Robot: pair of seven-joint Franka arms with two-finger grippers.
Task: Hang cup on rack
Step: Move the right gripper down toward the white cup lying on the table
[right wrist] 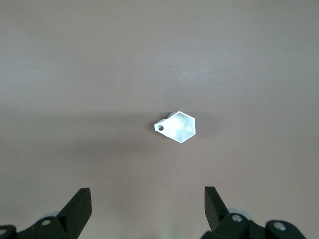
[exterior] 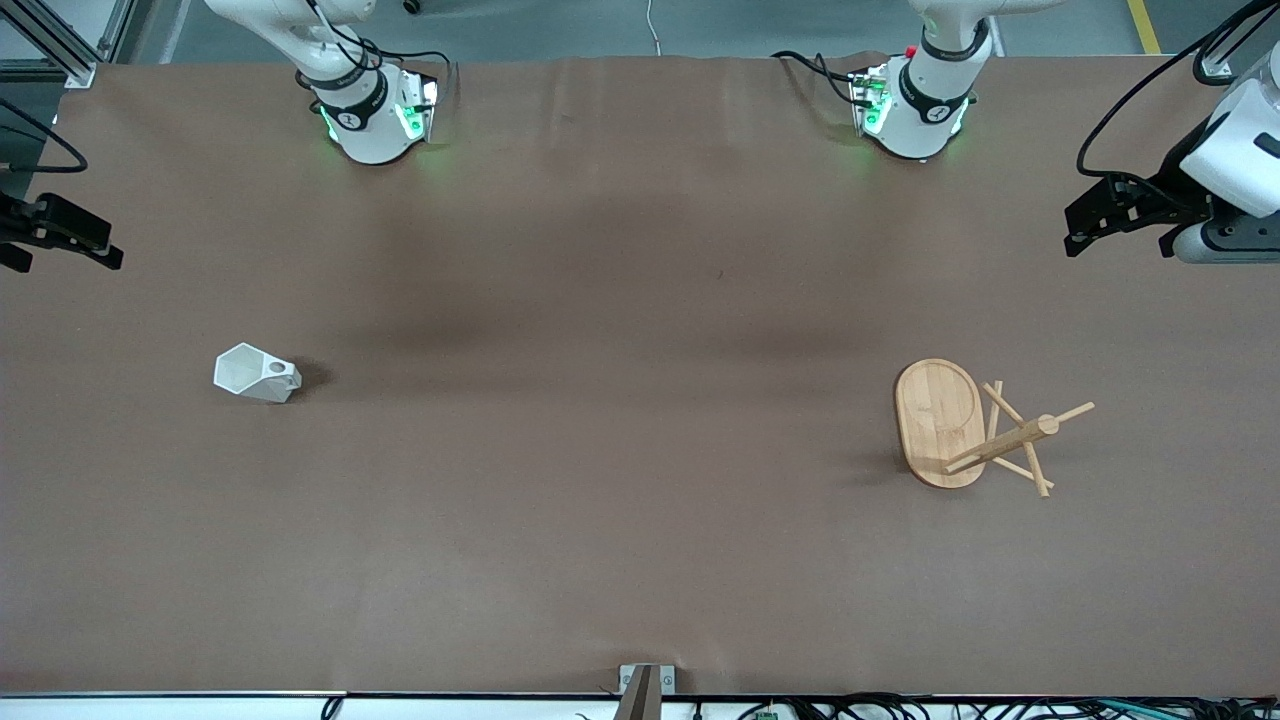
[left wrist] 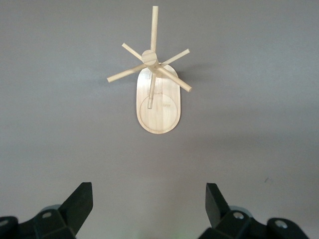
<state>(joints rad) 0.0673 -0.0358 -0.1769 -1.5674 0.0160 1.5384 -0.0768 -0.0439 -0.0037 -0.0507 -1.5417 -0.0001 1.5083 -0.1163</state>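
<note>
The white faceted cup [exterior: 256, 374] stands on the brown table toward the right arm's end, rim up, with its pierced handle [exterior: 279, 369] turned toward the table's middle. It also shows in the right wrist view [right wrist: 179, 126]. The bamboo rack [exterior: 940, 420] stands upright toward the left arm's end, and it also shows in the left wrist view [left wrist: 157, 102]. My right gripper [exterior: 65, 258] hangs open and empty over its end of the table, well clear of the cup. My left gripper [exterior: 1117, 245] hangs open and empty over its end, well clear of the rack. Both arms wait.
The two arm bases [exterior: 375, 120] [exterior: 915, 110] stand along the table's edge farthest from the front camera. A small metal bracket [exterior: 645, 685] sits at the table's edge nearest that camera. Brown table [exterior: 620, 400] lies between cup and rack.
</note>
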